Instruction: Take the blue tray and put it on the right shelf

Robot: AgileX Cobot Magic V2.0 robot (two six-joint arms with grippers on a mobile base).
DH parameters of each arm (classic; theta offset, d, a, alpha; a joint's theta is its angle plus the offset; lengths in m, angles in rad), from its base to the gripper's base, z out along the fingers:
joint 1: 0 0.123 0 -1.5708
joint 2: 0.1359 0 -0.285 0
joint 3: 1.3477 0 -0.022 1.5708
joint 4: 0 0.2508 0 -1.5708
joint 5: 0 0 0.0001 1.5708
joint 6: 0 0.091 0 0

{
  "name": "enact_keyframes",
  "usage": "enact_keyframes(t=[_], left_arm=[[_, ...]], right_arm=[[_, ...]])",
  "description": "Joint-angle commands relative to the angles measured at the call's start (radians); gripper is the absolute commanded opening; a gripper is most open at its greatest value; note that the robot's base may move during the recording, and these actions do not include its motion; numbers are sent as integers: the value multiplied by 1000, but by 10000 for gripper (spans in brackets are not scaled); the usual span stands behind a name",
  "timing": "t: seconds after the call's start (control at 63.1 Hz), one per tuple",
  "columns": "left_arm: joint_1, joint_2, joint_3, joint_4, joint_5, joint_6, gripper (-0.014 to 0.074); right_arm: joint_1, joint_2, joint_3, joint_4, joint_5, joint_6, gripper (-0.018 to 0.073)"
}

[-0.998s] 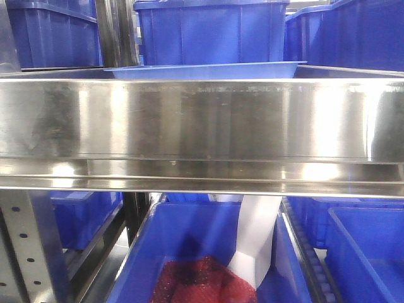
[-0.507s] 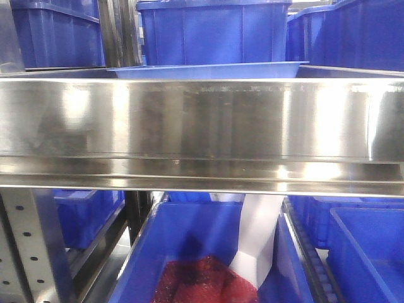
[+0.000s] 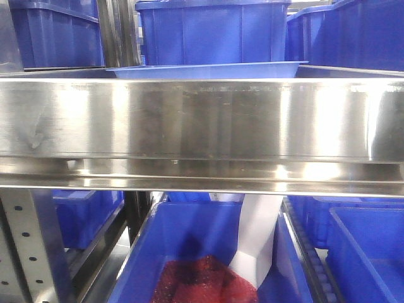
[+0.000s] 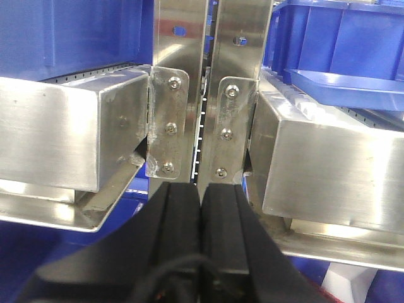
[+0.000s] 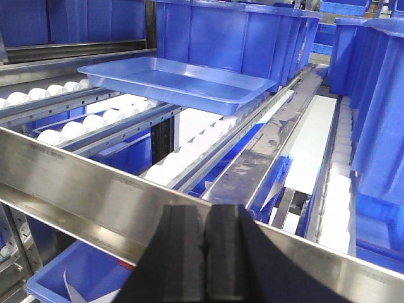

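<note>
Both tools are pressed closed and empty: left tool, right tool. Ahead of the right tool, the blue tray rests on the right shelf rollers.

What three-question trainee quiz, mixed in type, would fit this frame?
1. True or false: the tray is held by an end effector.
2. What does the tray rest on? A) white rollers B) a dark mat C) the floor
3. Fill in: in the front view, the bin below the shelf holds something ___ in colour.

Key:
1. False. The left end effector and the right end effector are both shut and empty.
2. A, the rollers of the shelf.
3. Red, beside a white sheet.
</note>
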Motion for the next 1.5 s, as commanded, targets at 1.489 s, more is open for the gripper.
enact_keyframes(t=[1.489], left_arm=[[4, -5, 30, -8, -98, 6, -48]], right_arm=[[-499, -94, 399, 225, -566, -198, 20]])
